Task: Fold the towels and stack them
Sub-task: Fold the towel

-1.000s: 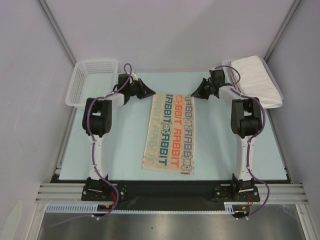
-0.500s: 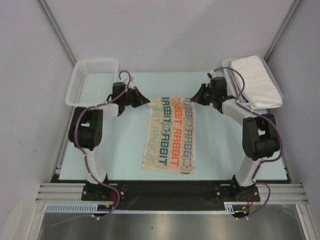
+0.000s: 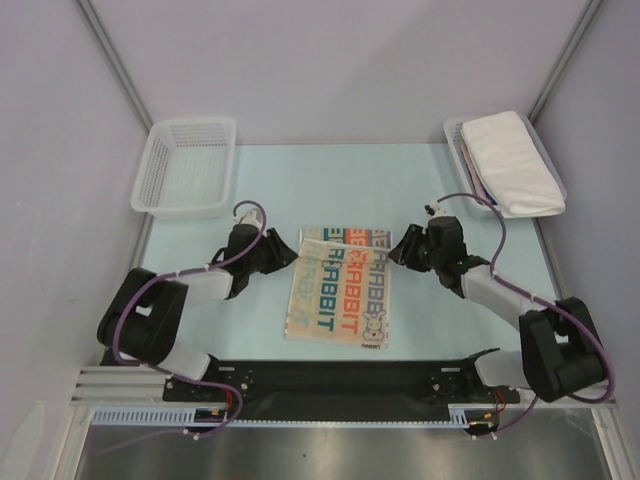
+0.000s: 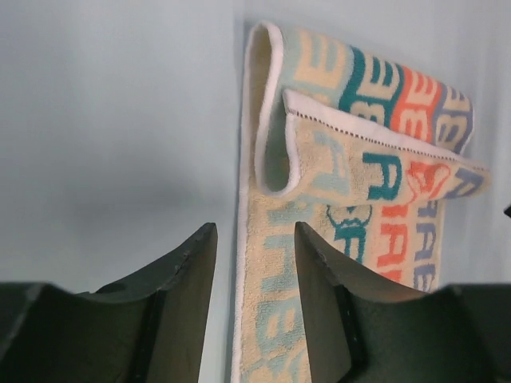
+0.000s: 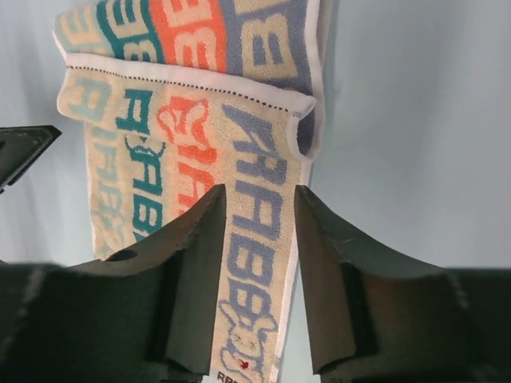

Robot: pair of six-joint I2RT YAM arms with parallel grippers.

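- At frame centre, our RABBIT towel (image 3: 338,290) lay on the table (image 3: 300,190), upper end folded over.
- Our left gripper (image 3: 291,252) and right gripper (image 3: 397,247) flanked that fold, jaws apart, holding nothing.
- Upper right, we saw a white towel (image 3: 510,160) in a basket (image 3: 454,135).

Top cam sat high behind the arm bases, angled down and forward over the whole pale-blue table (image 3: 300,180). Each wrist cam sat low and close, looking out between its own pair: left gripper's dark fingers (image 4: 184,303), right gripper's dark fingers (image 5: 196,271). All three views shared the cream terry towel with colourful RABBIT lettering (image 3: 340,290), folded end just beyond both fingertip pairs.
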